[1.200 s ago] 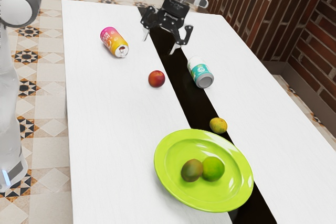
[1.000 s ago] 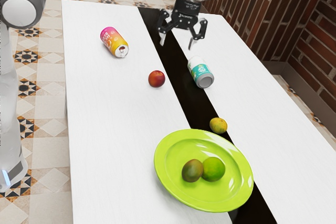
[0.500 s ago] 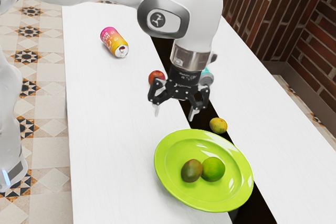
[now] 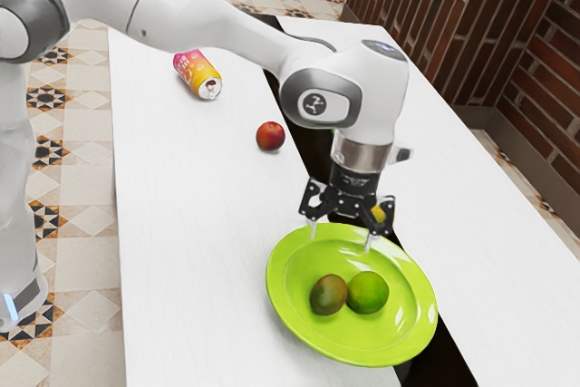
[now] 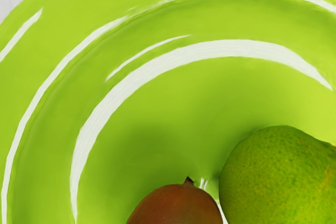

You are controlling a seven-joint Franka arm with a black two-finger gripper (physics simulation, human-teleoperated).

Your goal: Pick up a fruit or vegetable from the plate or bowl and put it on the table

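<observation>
My gripper (image 4: 342, 240) is open above the far part of the green plate (image 4: 292, 328), its fingers apart with nothing between them. On the plate lie a brownish-green mango (image 4: 328, 295) and, beside it, a green citrus fruit (image 4: 369, 293). In the wrist view the reddish-brown top of the mango (image 5: 176, 206) with its small stem and the green citrus fruit (image 5: 278, 177) appear over the plate's glossy surface (image 5: 152, 108).
A small yellow fruit (image 4: 378, 213) is partly hidden behind my gripper. Farther back on the white table (image 4: 199, 188) are a red fruit (image 4: 270, 136) and a pink-orange can (image 4: 198, 74). The arm covers where the teal-labelled can was seen.
My hand has come from the table's far part toward the plate, and now hangs over its far rim. The brownish mango seems shifted very slightly toward the exterior view's left.
</observation>
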